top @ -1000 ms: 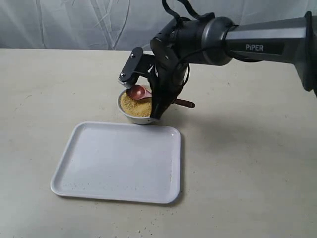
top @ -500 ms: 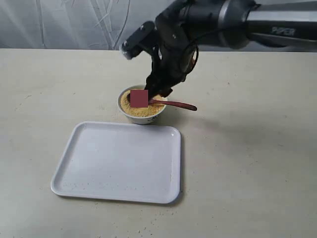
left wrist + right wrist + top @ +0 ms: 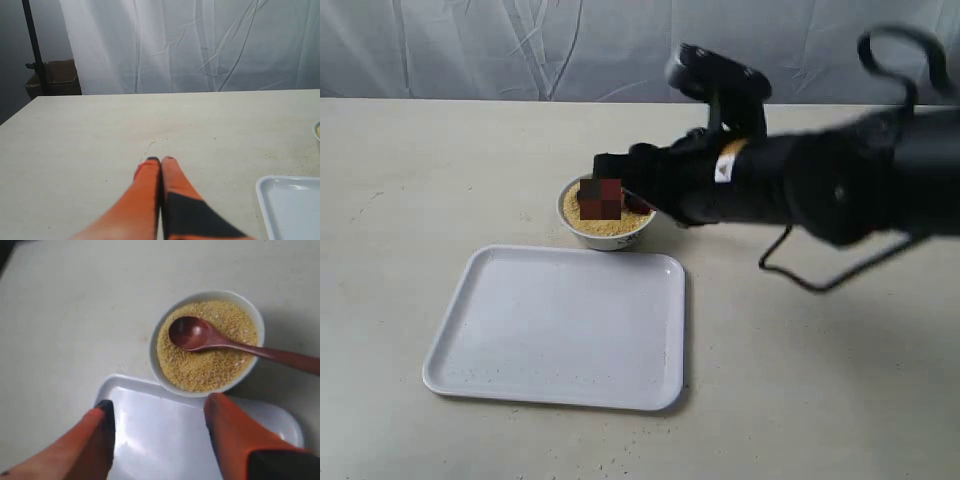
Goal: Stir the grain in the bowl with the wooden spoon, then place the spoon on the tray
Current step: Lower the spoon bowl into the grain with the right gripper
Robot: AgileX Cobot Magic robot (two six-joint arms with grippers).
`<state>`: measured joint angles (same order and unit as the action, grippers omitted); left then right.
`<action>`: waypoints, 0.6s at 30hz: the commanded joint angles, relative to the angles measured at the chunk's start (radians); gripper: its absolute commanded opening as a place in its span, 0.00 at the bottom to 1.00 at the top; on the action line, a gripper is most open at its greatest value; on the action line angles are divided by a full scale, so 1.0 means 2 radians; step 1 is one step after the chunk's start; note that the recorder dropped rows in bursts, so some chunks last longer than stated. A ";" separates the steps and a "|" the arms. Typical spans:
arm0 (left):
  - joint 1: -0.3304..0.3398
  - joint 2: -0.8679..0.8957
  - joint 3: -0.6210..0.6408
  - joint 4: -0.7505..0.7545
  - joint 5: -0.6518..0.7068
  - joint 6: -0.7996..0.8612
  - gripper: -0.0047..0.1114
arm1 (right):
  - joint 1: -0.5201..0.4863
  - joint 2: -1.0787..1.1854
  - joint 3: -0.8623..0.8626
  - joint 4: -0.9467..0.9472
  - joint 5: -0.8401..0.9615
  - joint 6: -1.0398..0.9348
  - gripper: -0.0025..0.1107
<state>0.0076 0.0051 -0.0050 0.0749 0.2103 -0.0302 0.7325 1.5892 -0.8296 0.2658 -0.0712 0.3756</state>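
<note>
The small white bowl (image 3: 607, 238) (image 3: 159, 371) holds yellow grain (image 3: 200, 371) (image 3: 607, 226). In it lies the dark wooden spoon (image 3: 192, 333), scoop on the grain, with its handle (image 3: 292, 359) passing over the rim. My right gripper (image 3: 160, 405) is open and empty, with its fingers over the tray (image 3: 160, 440) edge just short of the bowl. In the exterior view this right gripper (image 3: 625, 172) is blurred beside the bowl. The white tray (image 3: 560, 325) lies in front of the bowl. My left gripper (image 3: 160, 160) is shut and empty above bare table.
A pale table (image 3: 420, 180) carries everything. A white curtain (image 3: 520, 50) hangs behind it. The left wrist view shows a tray corner (image 3: 290, 200), a black stand (image 3: 32, 45) and a cardboard box (image 3: 52, 77) beyond the table.
My right gripper has let go of the spoon, which now rests in the bowl. The right arm has swung up and across, blurred by motion.
</note>
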 commanded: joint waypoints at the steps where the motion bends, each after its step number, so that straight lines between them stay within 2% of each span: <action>1: 0.000 -0.003 0.002 -0.002 -0.002 -0.002 0.04 | 0.036 0.004 0.101 0.108 -0.219 0.049 0.50; 7: 0.000 -0.003 0.002 -0.002 -0.003 -0.002 0.04 | 0.041 0.070 0.099 0.142 -0.251 0.204 0.50; 12: 0.000 -0.003 0.002 -0.002 -0.003 -0.002 0.04 | 0.041 0.125 0.079 0.188 -0.286 0.212 0.50; 18: 0.000 -0.003 0.002 -0.002 -0.003 -0.002 0.04 | 0.030 0.176 0.041 0.187 -0.310 0.225 0.50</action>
<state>0.0076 0.0051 -0.0050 0.0749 0.2103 -0.0302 0.8081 1.9078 -0.7135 0.6330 -0.6636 0.8197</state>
